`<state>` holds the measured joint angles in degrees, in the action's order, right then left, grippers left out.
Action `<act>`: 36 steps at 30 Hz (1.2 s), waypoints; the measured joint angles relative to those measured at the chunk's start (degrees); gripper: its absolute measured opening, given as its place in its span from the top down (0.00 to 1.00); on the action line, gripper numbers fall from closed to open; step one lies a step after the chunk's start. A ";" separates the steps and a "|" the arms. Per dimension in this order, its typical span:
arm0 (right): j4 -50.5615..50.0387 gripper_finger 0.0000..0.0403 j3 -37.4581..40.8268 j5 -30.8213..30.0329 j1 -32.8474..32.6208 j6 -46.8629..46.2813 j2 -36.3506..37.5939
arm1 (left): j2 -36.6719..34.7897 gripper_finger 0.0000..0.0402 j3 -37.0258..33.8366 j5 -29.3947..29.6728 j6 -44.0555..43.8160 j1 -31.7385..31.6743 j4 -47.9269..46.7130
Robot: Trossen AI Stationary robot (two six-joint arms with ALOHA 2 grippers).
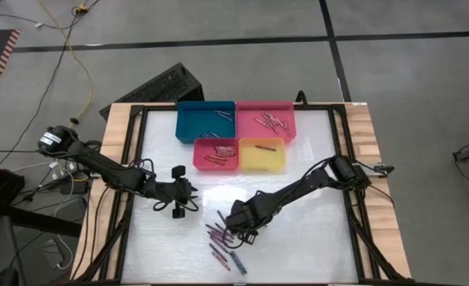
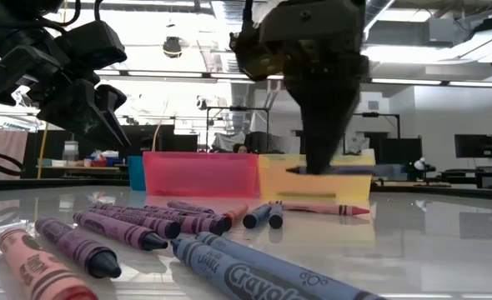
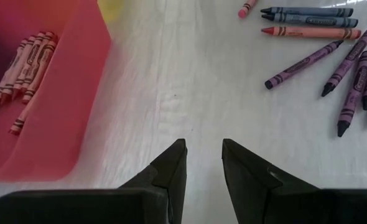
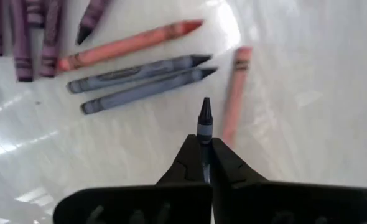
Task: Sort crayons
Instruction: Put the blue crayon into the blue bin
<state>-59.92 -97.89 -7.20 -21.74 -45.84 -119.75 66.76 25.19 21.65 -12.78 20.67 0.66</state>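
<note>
Gripping: right tool (image 4: 203,149) shut on a dark blue crayon (image 4: 204,118), tip poking out fwd past the fingers
Right arm pose: reaches in from the worktop's right edge, elbow bent, forearm angled toward centre-front; tool (image 1: 238,221) pointed down, just above the loose pile
Held crayon vs worktop: in low view it shows lifted, level w/ the tray fronts behind it; tool (image 2: 321,158) hangs straight down
Left tool: (image 3: 203,163) fingers apart, nothing btwn them, only bare white worktop (image 3: 190,87) seen in the gap
Left arm pose: comes from the left edge, stretched low across toward centre; tool (image 1: 185,199) near the red tray's front, well apart from the pile
Loose crayons: (image 1: 222,238) scattered at centre-front, mostly purple, plus a few blue, pink, orange-red; lying flat, several side by side
Under right tool: two blue crayons (image 4: 140,78) parallel, an orange-red one (image 4: 130,43) beside them, a pink one (image 4: 233,93) near the held tip
Blue tray: (image 1: 205,121) back left, a few crayons inside
Pink tray: (image 1: 265,119) back right, a cluster of crayons inside
Red tray: (image 1: 215,152) front left, red crayons inside (image 3: 25,68)
Yellow tray: (image 1: 262,155) front right, one crayon inside
</note>
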 joint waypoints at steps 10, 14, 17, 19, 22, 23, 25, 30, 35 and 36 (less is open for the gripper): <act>-0.99 1.00 -0.07 -0.07 5.40 9.39 5.27 | 0.00 0.77 0.00 0.00 -0.02 0.00 -0.11; -0.58 1.00 -0.07 -0.09 8.71 13.17 6.37 | 0.00 0.77 0.00 0.02 0.03 0.00 -0.13; 0.79 1.00 -0.09 -0.22 11.43 16.77 7.00 | 0.00 0.77 0.00 0.04 0.03 0.00 -0.15; 2.66 1.00 -0.09 -0.26 13.29 19.08 6.98 | 0.00 0.77 0.00 0.04 0.04 0.00 -0.17; 6.48 1.00 -0.09 -0.24 15.88 22.13 6.94 | 0.00 0.77 0.00 0.07 0.06 0.00 -0.29; 8.11 1.00 -0.09 -0.24 16.75 23.08 6.96 | 0.00 0.77 0.00 0.07 0.13 0.00 -0.33; 11.45 1.00 -0.09 -0.24 18.37 24.33 6.96 | 0.00 0.77 0.00 0.07 0.42 0.00 -0.33; 20.11 1.00 -0.13 -0.24 22.02 28.03 6.96 | 0.00 0.77 0.00 0.11 0.98 0.00 -0.34; 31.67 1.00 -0.14 -0.24 25.36 31.56 6.96 | 0.00 0.77 0.00 0.15 1.57 0.00 -0.33; 33.96 1.00 -0.15 -0.24 26.02 32.52 6.96 | 0.00 0.77 0.00 0.15 1.57 0.00 -0.33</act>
<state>-25.96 -98.04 -7.44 4.28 -13.32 -112.79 66.76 25.19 21.80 -11.20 20.67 0.34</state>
